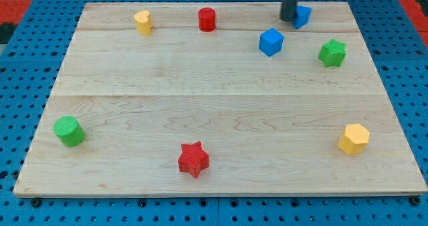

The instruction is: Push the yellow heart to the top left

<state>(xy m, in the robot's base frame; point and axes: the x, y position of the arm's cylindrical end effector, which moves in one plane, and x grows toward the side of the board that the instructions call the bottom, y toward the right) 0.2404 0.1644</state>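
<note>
Behind my tip (288, 18), half-hidden blue block (303, 16)

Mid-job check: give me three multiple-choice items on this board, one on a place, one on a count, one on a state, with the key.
1. Where is the yellow heart?
A. near the view's top left
B. bottom right
C. board centre

2. How many blue blocks show?
A. one
B. two
C. three

3. What is my tip doing?
A. pressing the yellow heart
B. standing beside a blue block at the view's top right
C. resting on the red star

Key: 1 A, it sits by the top edge, left of the red cylinder. 2 B, a blue cube and a blue block. 3 B, the tip stands against that block's left side, far from the heart.
</note>
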